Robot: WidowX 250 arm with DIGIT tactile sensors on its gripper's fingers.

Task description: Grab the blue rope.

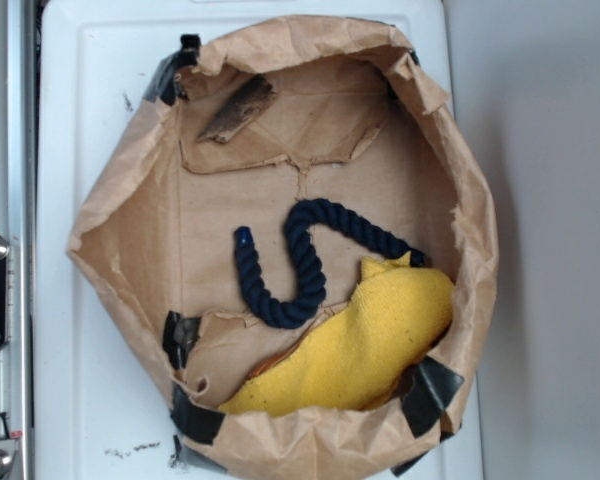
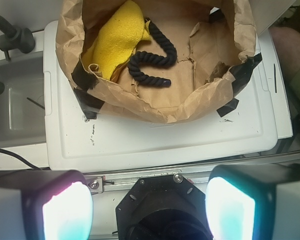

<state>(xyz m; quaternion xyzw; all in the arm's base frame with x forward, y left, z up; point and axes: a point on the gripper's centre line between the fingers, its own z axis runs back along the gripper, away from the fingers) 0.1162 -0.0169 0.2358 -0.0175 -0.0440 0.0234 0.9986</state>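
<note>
Exterior view: dark navy twisted-strand blue rope curves in an S inside the crumpled brown paper tray, fuzzy yellow cloth at 5 o'clock. The gripper hangs wide open, empty, outside the tray.

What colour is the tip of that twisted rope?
Brighter blue on the dark navy twisted rope; its tip shows best in the exterior view.

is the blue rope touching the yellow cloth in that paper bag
Touching. In the exterior view, the blue rope runs up against the yellow cloth with no gap, one end meeting the cloth's upper corner.
</note>
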